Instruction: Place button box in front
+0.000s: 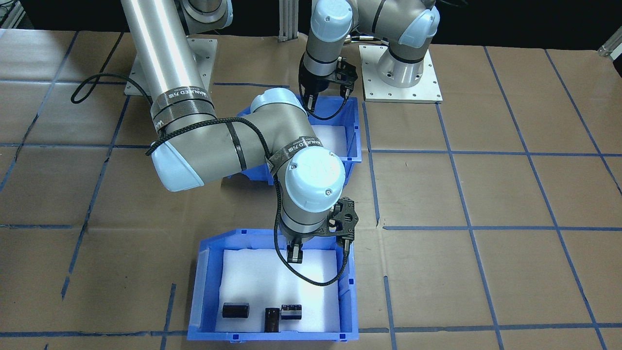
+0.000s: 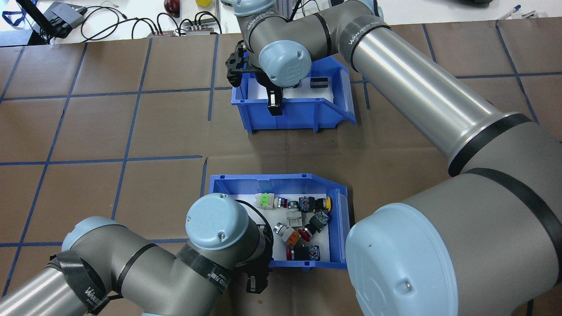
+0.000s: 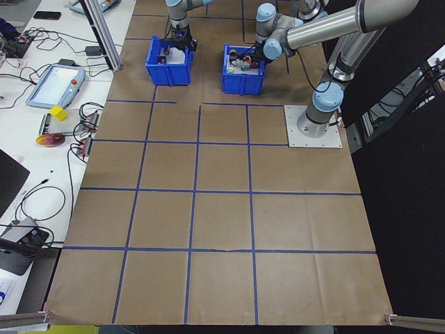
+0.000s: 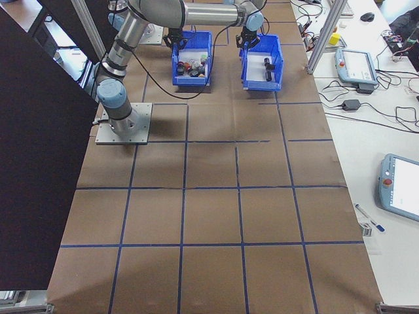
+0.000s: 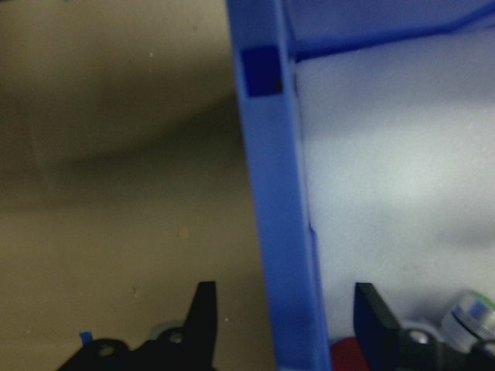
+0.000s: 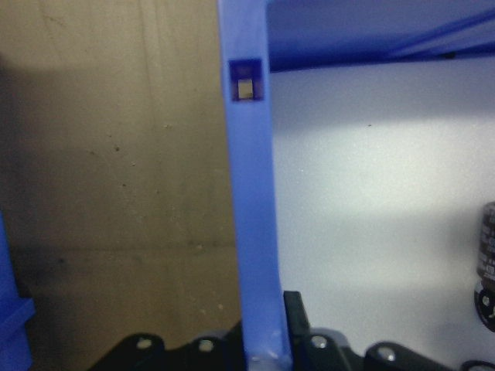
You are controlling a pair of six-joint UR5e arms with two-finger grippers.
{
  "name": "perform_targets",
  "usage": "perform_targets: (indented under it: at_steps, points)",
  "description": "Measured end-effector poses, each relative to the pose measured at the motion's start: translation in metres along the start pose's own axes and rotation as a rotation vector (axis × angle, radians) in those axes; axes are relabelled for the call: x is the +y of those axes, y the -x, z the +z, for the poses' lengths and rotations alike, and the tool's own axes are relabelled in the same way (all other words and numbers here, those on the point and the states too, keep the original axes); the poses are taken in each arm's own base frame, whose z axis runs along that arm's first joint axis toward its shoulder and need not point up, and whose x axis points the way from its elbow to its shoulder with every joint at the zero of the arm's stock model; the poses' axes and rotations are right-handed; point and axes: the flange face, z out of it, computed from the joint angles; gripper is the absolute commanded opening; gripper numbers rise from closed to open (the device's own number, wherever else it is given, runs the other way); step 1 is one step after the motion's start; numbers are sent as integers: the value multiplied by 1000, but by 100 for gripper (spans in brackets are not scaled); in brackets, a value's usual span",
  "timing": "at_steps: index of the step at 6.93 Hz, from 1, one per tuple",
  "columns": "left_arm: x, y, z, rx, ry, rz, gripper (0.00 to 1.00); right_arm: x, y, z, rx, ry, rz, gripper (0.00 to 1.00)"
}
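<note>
The button box [image 2: 338, 219] sits at lower centre of the overhead view. The left end effector [image 5: 282, 309] straddles its wall, fingers parted. The right end effector [image 6: 259, 309] is clamped on the other blue bin's [image 2: 298, 118] wall at upper centre.

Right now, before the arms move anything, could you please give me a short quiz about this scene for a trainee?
1. True or false: the fingers of the left gripper stand one on each side of a wall of the button box, with a gap on both sides.
2. Choose one: the right gripper is at the wall of the other bin. What lies on its white foam? A) coloured buttons B) dark cylinders C) a cable
3. Fill in: in the overhead view, the bin nearer to the robot is the ____.

Key: 1 true; 2 B; 3 button box.
</note>
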Motion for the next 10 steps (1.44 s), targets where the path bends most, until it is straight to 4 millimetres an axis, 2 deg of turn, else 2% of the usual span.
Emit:
perform_targets:
  at_steps: [1, 2, 3, 4, 6, 7, 8, 9, 10]
  points:
    - [1, -1, -5, 20, 16, -7, 0, 17, -5, -19, 34, 6, 11, 6]
    - [0, -5, -14, 47, 26, -10, 0, 48, -15, -40, 61, 4, 13, 6]
    - [-3, -14, -26, 78, 22, -21, 0, 87, -29, -58, 78, 1, 4, 6]
    - [-10, -32, -44, 111, 6, -36, 0, 129, -39, -72, 89, 0, -12, 6]
    - [-30, -91, -87, 148, -12, -34, 0, 220, -46, -89, 87, 5, -58, 6]
    - [-41, -128, -100, 153, -17, -28, 0, 265, -38, -91, 74, 7, -82, 6]
    - [-46, -171, -103, 151, -20, -19, 0, 307, -24, -91, 61, 5, -103, 6]
    - [-45, -211, -100, 152, -21, -10, 1, 336, -7, -88, 47, 2, -112, 6]
    - [-42, -252, -94, 153, -20, 2, 1, 356, 16, -81, 29, 0, -112, 6]
